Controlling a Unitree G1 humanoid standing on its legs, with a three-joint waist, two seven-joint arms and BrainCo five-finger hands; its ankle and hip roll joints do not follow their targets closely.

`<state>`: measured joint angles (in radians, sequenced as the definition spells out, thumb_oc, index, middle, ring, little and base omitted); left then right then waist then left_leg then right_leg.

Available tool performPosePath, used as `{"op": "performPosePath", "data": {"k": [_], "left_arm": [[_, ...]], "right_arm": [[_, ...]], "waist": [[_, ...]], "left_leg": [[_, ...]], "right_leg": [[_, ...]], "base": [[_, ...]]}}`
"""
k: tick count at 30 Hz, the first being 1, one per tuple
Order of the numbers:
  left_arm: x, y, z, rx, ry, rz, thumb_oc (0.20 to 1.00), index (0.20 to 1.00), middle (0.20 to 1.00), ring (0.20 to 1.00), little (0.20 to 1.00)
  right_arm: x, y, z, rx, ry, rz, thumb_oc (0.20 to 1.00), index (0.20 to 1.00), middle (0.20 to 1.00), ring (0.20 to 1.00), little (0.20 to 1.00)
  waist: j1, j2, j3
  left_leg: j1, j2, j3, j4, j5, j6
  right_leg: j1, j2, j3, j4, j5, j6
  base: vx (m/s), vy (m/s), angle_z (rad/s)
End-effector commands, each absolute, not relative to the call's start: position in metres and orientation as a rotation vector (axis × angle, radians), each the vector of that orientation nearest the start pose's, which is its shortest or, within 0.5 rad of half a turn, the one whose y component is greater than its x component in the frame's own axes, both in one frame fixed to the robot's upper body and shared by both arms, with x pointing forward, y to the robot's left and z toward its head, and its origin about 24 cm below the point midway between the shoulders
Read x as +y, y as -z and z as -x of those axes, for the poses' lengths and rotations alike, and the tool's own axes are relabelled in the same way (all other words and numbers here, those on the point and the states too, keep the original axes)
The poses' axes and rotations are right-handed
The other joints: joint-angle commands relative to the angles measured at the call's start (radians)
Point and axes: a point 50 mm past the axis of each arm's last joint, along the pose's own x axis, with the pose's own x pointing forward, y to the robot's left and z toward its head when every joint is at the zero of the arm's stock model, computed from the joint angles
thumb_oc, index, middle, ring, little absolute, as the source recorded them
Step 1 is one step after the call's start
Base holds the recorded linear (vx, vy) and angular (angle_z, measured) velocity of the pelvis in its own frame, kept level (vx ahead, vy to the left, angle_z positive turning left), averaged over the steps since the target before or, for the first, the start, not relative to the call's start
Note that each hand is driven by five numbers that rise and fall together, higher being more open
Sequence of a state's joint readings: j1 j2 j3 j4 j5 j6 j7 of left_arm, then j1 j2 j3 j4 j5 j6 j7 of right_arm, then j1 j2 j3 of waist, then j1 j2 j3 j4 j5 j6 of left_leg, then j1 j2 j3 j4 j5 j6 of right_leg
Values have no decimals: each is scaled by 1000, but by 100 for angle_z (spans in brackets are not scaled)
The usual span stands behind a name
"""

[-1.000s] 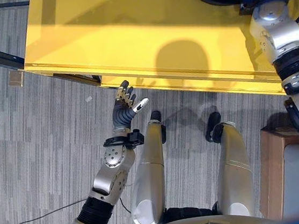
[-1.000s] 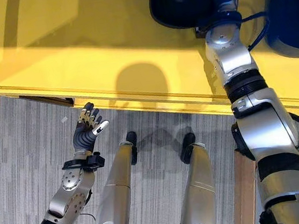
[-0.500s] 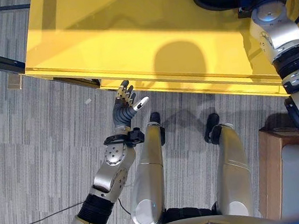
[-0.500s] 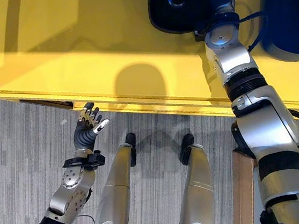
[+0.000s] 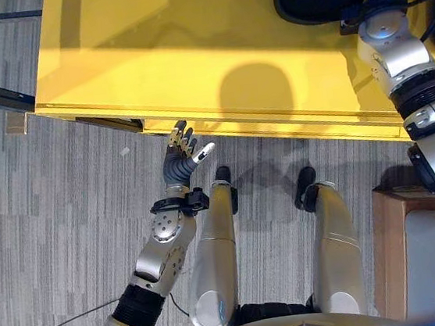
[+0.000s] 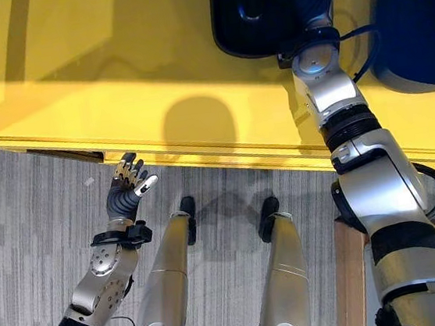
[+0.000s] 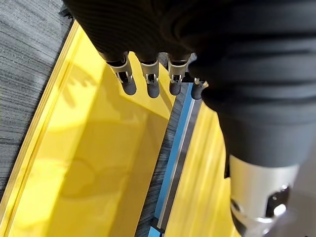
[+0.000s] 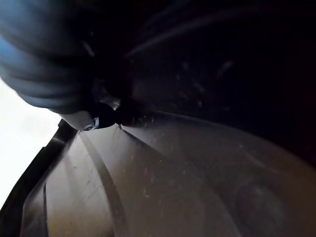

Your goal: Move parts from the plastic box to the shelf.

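Left hand point(image 5: 179, 153) below near edge of glossy yellow table point(image 5: 190, 64), over open grey carpet point(image 5: 56, 197), fingers straight, spread. Right hand at black plastic box point(image 6: 251, 10) on table's far side; fingers mostly hidden, grip unclear.

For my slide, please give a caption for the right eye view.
Right hand at black box on yellow table, grip unclear; open left hand waits over floor.
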<state>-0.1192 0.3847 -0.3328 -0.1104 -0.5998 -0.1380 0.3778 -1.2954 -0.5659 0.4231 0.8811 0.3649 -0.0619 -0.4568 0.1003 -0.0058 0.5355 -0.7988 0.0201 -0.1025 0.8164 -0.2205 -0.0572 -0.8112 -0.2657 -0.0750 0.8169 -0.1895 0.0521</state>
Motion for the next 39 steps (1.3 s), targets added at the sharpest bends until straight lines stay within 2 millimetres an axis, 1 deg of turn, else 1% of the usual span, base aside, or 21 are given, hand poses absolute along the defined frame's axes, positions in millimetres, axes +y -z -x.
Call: {"op": "performPosePath", "data": {"k": [1, 11, 20, 21, 22, 26, 27, 39], "left_arm": [[148, -106, -264, -249, 12, 287, 1000, 1000, 1000, 1000, 1000], [149, -105, -265, -244, -3, 294, 1000, 1000, 1000, 1000, 1000], [151, -103, -264, -234, -13, 292, 1000, 1000, 1000, 1000, 1000], [151, -103, -264, -234, -13, 292, 1000, 1000, 1000, 1000, 1000], [152, -101, -264, -228, -22, 293, 1000, 1000, 1000, 1000, 1000], [152, -99, -263, -223, -24, 294, 1000, 1000, 1000, 1000, 1000], [152, -99, -263, -221, -24, 294, 1000, 1000, 1000, 1000, 1000], [154, -97, -261, -215, -30, 290, 1000, 1000, 1000, 1000, 1000]], "right_arm": [[-210, -233, -414, -246, 387, 391, 200, 200, 200, 200, 200], [-200, -207, -412, -202, 359, 352, 200, 200, 200, 200, 200], [-194, -177, -406, -143, 332, 305, 200, 200, 200, 200, 200], [-194, -177, -406, -143, 332, 305, 200, 200, 200, 200, 200], [-193, -168, -404, -122, 331, 294, 200, 200, 200, 200, 200], [-193, -161, -403, -106, 331, 279, 200, 200, 200, 200, 200], [-193, -156, -402, -93, 327, 268, 200, 200, 200, 200, 200], [-198, -149, -399, -80, 336, 275, 200, 200, 200, 200, 200]], "waist": [[19, 34, -16], [12, 35, -16], [7, 35, -16], [7, 35, -16], [6, 36, -16], [5, 35, -16], [6, 35, -16], [2, 33, -16]], "left_leg": [[-8, 12, -36, -40, -33, 6], [-6, 12, -35, -46, -30, 9], [-12, 11, -33, -41, -29, 10], [-12, 11, -33, -41, -29, 10], [-12, 11, -33, -42, -28, 10], [-12, 11, -33, -42, -28, 11], [-19, 11, -34, -38, -28, 11], [-25, 13, -31, -38, -27, 12]], "right_leg": [[38, -2, -11, 53, -146, -7], [35, -1, -9, 46, -138, -6], [35, -5, -10, 49, -136, -6], [35, -5, -10, 49, -136, -6], [35, -4, -10, 46, -136, -7], [37, -4, -11, 46, -136, -6], [34, -3, -11, 48, -137, -7], [26, -1, -10, 49, -135, -6]], "base": [[0, 0, 0], [0, 0, -1], [0, 0, 0], [0, 0, 0], [0, 0, 0], [0, 0, 0], [0, 0, 0], [0, 0, 0]]}}
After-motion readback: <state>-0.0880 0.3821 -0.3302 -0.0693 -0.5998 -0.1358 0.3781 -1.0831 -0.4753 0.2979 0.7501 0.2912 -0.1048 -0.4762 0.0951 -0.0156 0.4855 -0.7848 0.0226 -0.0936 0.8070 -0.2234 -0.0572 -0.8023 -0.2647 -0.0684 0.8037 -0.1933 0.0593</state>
